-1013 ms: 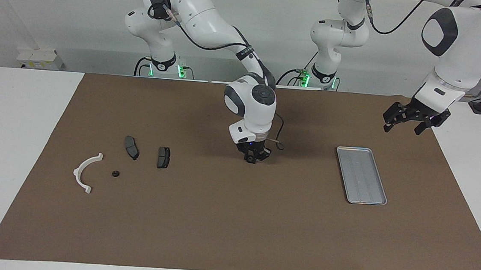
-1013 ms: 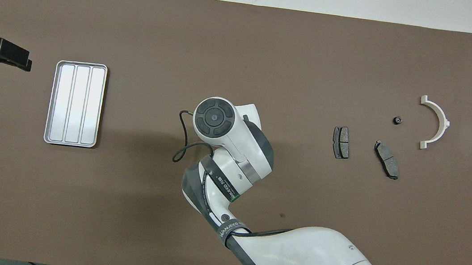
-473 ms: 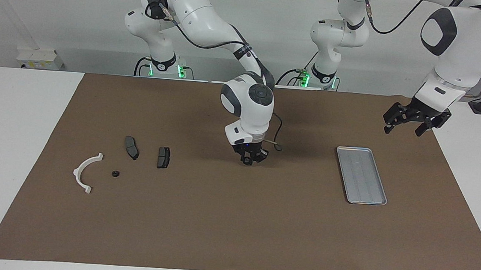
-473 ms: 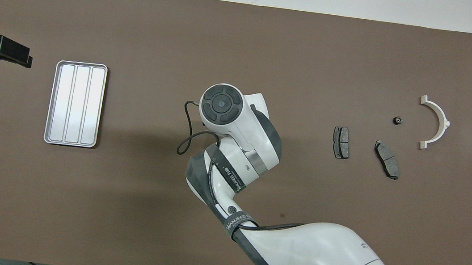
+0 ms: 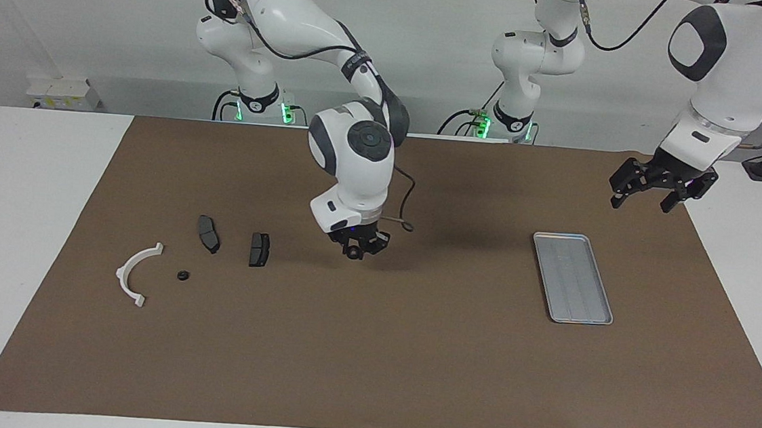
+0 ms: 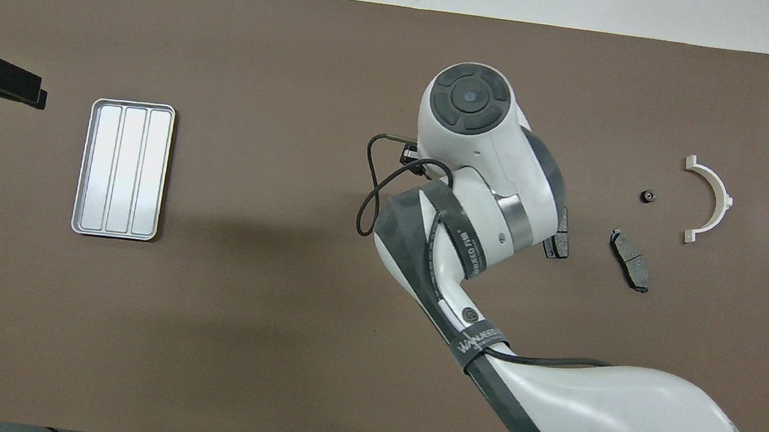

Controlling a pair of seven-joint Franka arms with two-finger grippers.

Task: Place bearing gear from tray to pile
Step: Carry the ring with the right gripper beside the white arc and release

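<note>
The silver tray (image 5: 573, 278) (image 6: 123, 169) lies bare toward the left arm's end of the mat. My right gripper (image 5: 354, 251) hangs low over the middle of the mat, shut on a small dark round part, the bearing gear (image 5: 353, 255). In the overhead view the wrist hides both. The pile lies toward the right arm's end: a white curved bracket (image 5: 135, 273) (image 6: 709, 201), two dark brake pads (image 5: 208, 233) (image 5: 259, 249) and a small dark round part (image 5: 182, 274) (image 6: 646, 197). My left gripper (image 5: 651, 189) waits open in the air beside the tray.
A brown mat (image 5: 369, 363) covers most of the white table. The right arm's forearm (image 6: 482, 257) covers part of one brake pad (image 6: 561, 243) in the overhead view. A loose cable (image 5: 403, 209) hangs off the right wrist.
The right arm has carried the small part from the mat's middle toward the pile. The left gripper has barely shifted.
</note>
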